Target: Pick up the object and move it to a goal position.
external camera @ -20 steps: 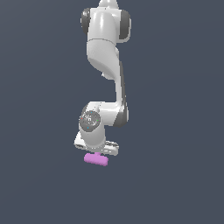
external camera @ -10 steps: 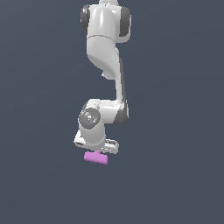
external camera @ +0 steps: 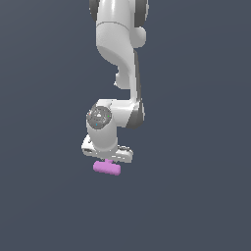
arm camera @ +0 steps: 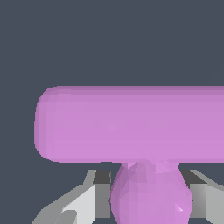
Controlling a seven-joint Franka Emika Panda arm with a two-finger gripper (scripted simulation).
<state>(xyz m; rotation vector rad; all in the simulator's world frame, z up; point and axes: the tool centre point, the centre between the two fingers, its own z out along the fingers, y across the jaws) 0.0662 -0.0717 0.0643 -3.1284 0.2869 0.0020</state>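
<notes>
Arm: hangs down from the top of the exterior view, wrist folded, gripper pointing down.

Gripper: narrow, closed on the object. Wrist view shows the grey fingers either side of the thin middle piece of the object, pressed against it; one bar lies crosswise just beyond the fingertips.

Object: pink-purple block, carried directly under the gripper, bar roughly level w/ slight tilt in the exterior view. No goal marker visible in either view, so remaining travel cannot be judged.

Risks (judgement):
- Grip is on the narrow waist only. The rounded neck gives small contact area, so the block may pivot about the finger axis if the arm accelerates hard.
- Bars overhang both sides of the fingers; a side knock or fast wrist turn could lever it loose.
- Slip downward is partly checked if the hidden second bar sits above the fingers; not confirmed.

Surface/room: no counter, floor line or wall edge distinguishable. Background is uniform dark grey-blue throughout; no other items in view.
</notes>
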